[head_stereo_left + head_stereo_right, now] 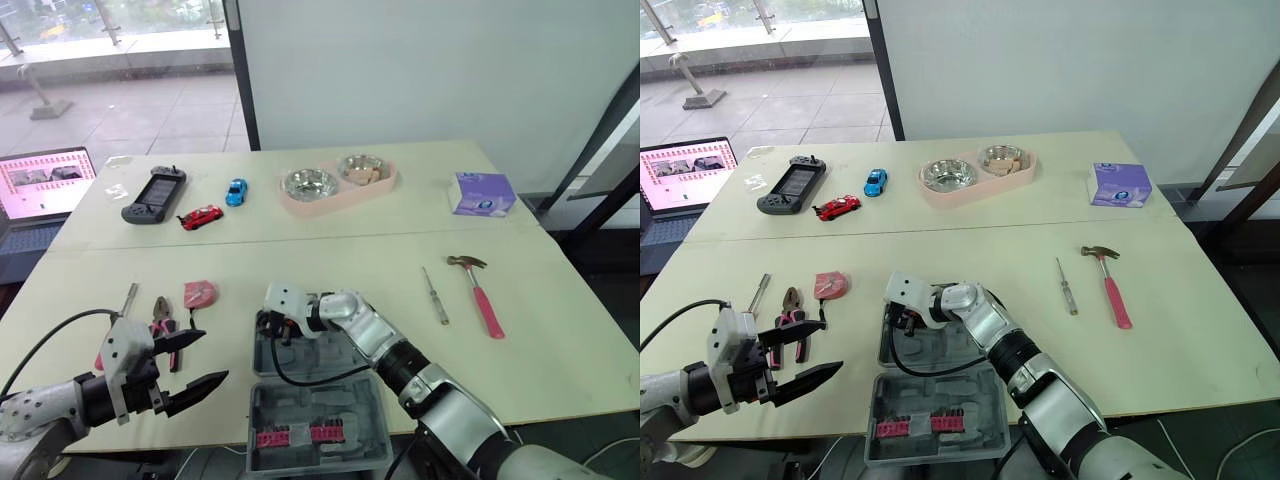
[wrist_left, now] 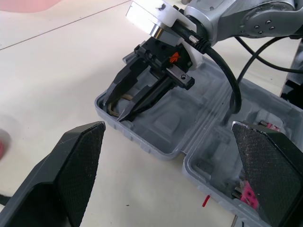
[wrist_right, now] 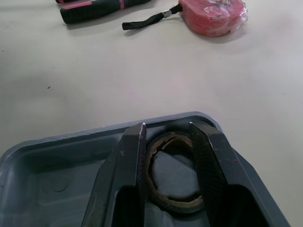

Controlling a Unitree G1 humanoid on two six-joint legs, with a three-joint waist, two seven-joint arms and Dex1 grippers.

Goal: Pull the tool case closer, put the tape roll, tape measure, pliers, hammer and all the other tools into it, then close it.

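Note:
The grey tool case (image 1: 310,355) lies open at the table's front middle, its lid (image 1: 318,432) holding pink bits. My right gripper (image 3: 166,125) reaches into the case's far left corner, part open at the brown tape roll (image 3: 173,203), which rests low in that corner. My left gripper (image 1: 213,357) hovers open and empty left of the case. The pink tape measure (image 1: 199,293), the pliers (image 1: 162,318) and a small driver (image 1: 128,297) lie on the table to the left. A screwdriver (image 1: 435,295) and the pink-handled hammer (image 1: 478,288) lie to the right.
At the back stand a pink double bowl (image 1: 340,185), a purple box (image 1: 483,193), a red toy car (image 1: 201,216), a blue toy car (image 1: 236,191) and a game console (image 1: 155,194). A laptop (image 1: 40,185) sits beyond the table's left edge.

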